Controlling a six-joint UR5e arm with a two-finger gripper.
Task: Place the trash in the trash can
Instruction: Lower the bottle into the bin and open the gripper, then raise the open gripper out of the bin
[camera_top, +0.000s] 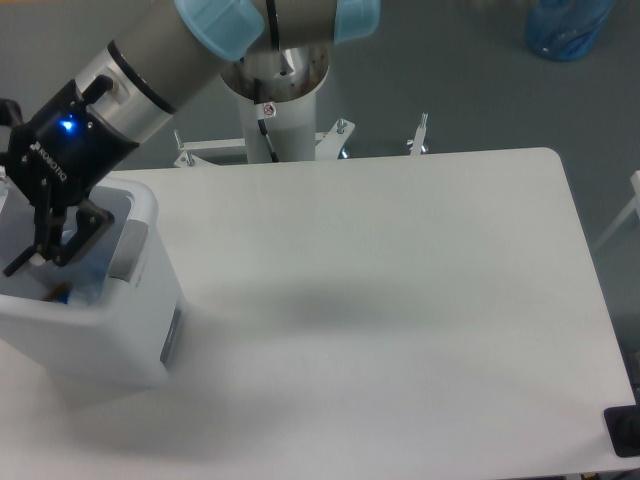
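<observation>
The trash can (105, 345), a white boxy bin with a grey panel (170, 336) on its side, stands at the table's left edge. My gripper (38, 262) hangs over its open top with its fingers (78, 228) spread and dipping just inside the rim; it is open. A pale bluish clear shape (88, 278), which looks like the bottle, lies inside the bin below the fingers, mostly hidden by the wall. A small dark and orange bit (56, 295) shows beside it. No other trash shows on the table.
The white table (400, 300) runs right to a rounded far corner. The arm's pedestal (280, 100) stands behind the far edge. A blue bag (565, 25) sits on the floor top right, a black object (625, 430) at the bottom right corner.
</observation>
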